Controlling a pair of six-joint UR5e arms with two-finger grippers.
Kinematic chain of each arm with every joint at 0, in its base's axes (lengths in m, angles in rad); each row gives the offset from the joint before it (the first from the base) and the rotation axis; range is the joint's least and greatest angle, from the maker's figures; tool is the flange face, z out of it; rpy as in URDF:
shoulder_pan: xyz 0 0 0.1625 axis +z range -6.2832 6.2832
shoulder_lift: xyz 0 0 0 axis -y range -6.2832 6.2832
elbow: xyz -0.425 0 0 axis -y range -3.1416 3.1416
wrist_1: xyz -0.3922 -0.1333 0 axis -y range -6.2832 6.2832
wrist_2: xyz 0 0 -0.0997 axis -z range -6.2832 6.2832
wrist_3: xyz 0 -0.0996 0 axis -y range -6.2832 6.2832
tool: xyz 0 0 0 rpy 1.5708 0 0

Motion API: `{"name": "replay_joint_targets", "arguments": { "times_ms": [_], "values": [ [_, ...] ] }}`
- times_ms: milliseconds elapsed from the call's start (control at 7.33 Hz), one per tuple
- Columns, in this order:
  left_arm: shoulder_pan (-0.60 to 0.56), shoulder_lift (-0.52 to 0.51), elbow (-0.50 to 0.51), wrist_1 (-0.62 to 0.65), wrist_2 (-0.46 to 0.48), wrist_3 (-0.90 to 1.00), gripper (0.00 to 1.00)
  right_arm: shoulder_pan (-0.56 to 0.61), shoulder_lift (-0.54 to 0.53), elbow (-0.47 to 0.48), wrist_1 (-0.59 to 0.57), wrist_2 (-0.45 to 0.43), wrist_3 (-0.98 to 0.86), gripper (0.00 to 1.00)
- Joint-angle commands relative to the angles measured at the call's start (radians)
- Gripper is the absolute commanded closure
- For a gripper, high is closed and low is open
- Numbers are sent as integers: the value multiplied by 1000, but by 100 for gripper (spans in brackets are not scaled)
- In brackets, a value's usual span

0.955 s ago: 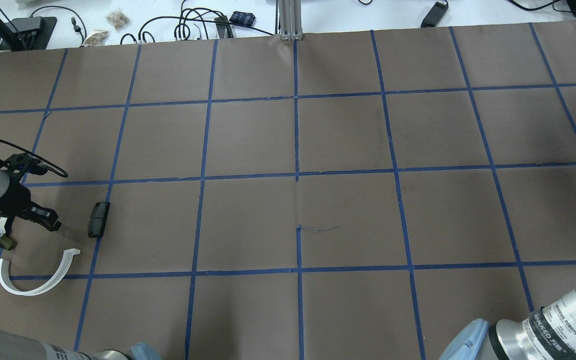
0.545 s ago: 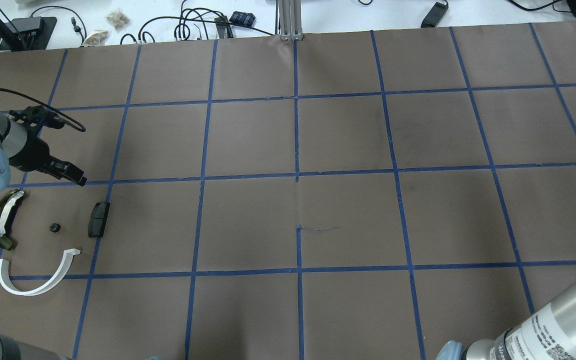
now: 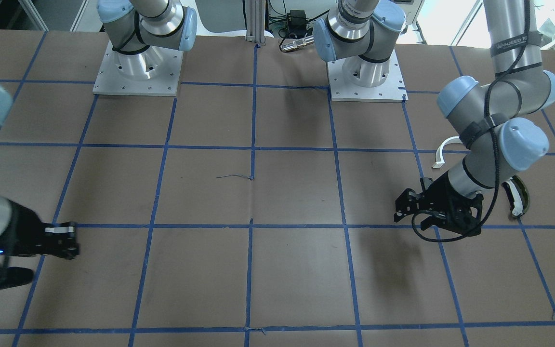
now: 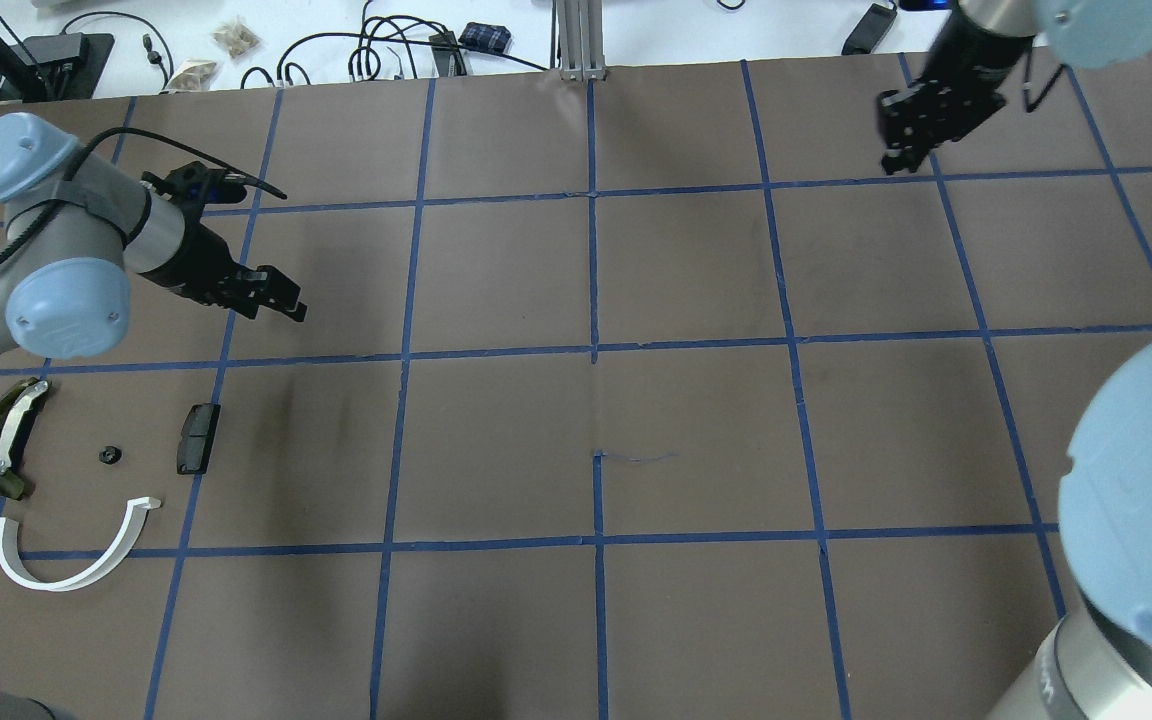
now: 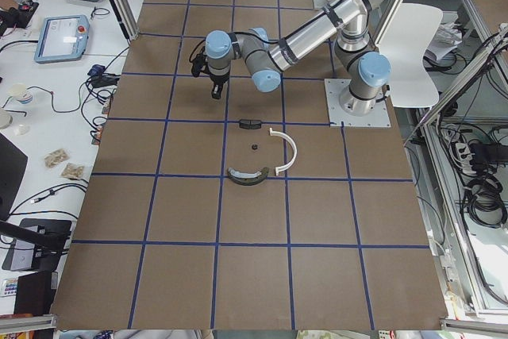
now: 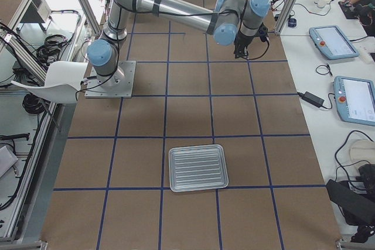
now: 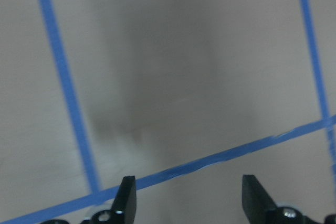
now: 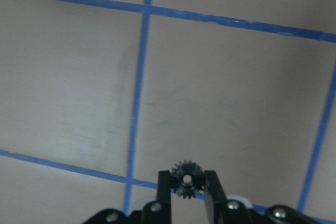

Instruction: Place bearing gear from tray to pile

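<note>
Bearing gear [image 8: 186,176], small and black, is pinched in your right gripper [image 8: 187,183]; your left gripper [image 7: 189,188] spreads wide.

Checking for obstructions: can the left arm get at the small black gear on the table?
Probably yes: the left end effector is open and empty, and the gear lies uncovered, touching nothing.

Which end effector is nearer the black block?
Left. The left end effector hovers just beyond the black block; the right end effector, gripping a gear, is far across the table.
</note>
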Motion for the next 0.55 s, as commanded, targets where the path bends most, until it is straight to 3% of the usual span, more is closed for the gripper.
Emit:
{"name": "replay_joint_targets", "arguments": {
  "times_ms": [0,136,409],
  "values": [
    [-171,3,8,66,-11,-268,23,250,30,87,-197,0,460,99],
    [-223,0,28,66,-11,-350,23,333,52,154,-315,0,614,99],
    [-282,0,18,68,-1,-430,23,444,64,315,-574,1,691,98]
  ]
}}
